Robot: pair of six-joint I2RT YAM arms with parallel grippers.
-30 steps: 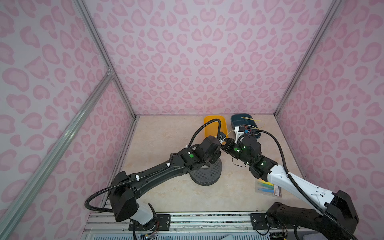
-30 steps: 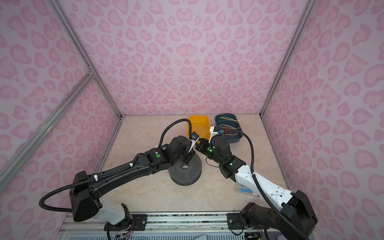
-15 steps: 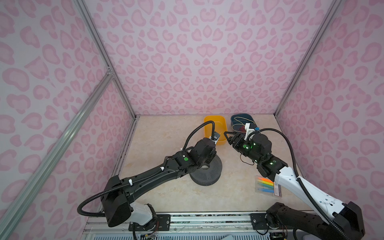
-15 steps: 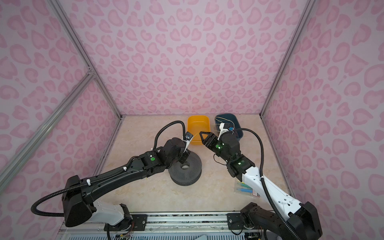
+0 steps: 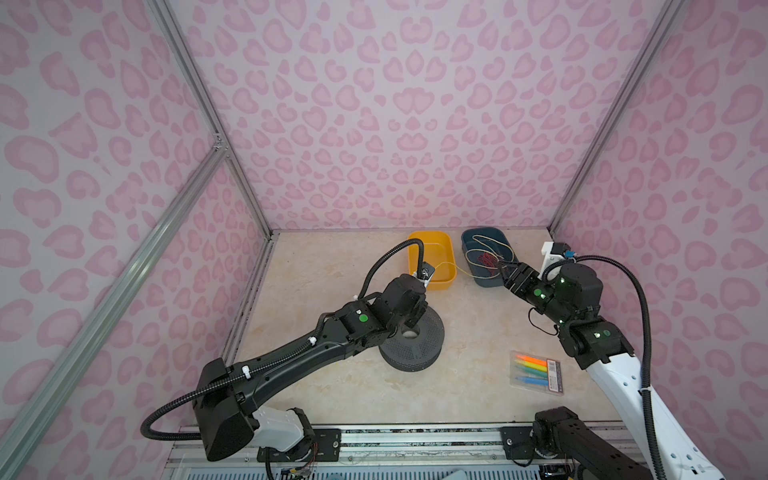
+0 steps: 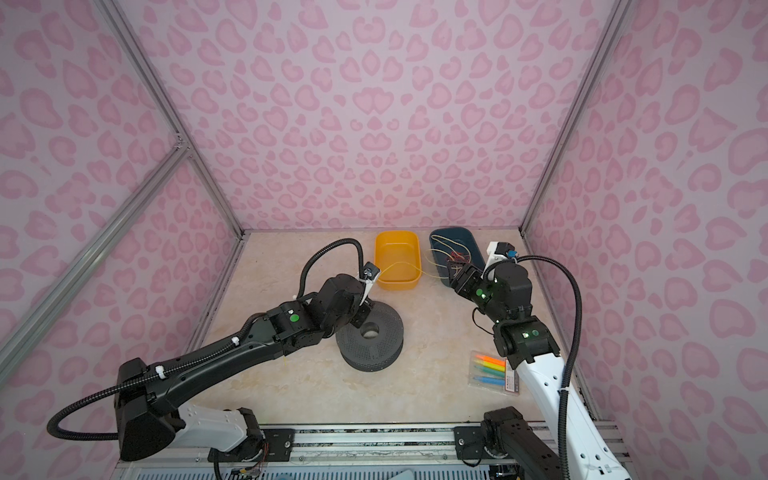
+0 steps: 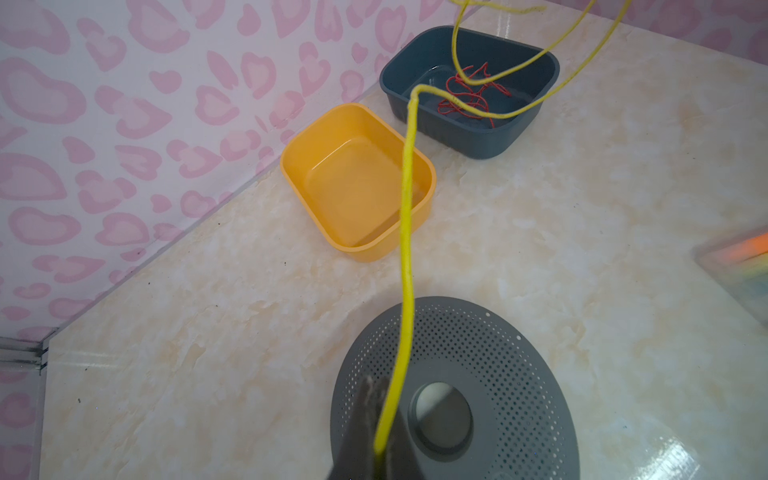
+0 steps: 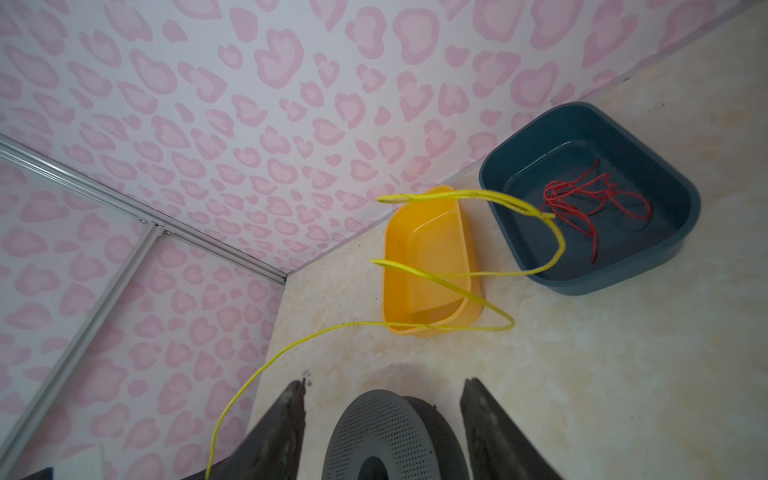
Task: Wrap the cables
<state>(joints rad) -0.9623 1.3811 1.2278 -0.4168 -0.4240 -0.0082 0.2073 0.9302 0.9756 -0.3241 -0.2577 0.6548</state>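
In both top views we find the left gripper [image 5: 412,322] high over the grey perforated spool [image 5: 419,353] at centre frame. The yellow wire [image 5: 446,265] emerges beside that arm's wrist camera and arcs right across the orange bin [image 5: 440,284] into loose loops over the blue bin [image 5: 484,283] at upper right. The right gripper [image 5: 505,269] hangs at that bin's near edge, and a pack of coloured markers [image 5: 536,370] lies at lower right. In a top view the wire [image 6: 401,265] shows as a hair-thin line, clear of the tabletop. The left wrist view settles the grip. The fingertips [image 7: 365,415] are pressed together on the wire, which rises from them over the spool and the orange bin. It then curls above a tangle of red wires [image 7: 463,102] in the blue bin. In the right wrist view the fingers [image 8: 286,424] stand well apart with nothing between them. The wire's loops [image 8: 453,194] float in the air ahead, and one strand passes outside a finger. We judge the wire light and springy, keeping its own curl. It is so thin that it could slip from the pads or spring off the spool unless kept taut. The best hold looks to be the straighter run between the bins, pinched squarely, not a loop's crown.
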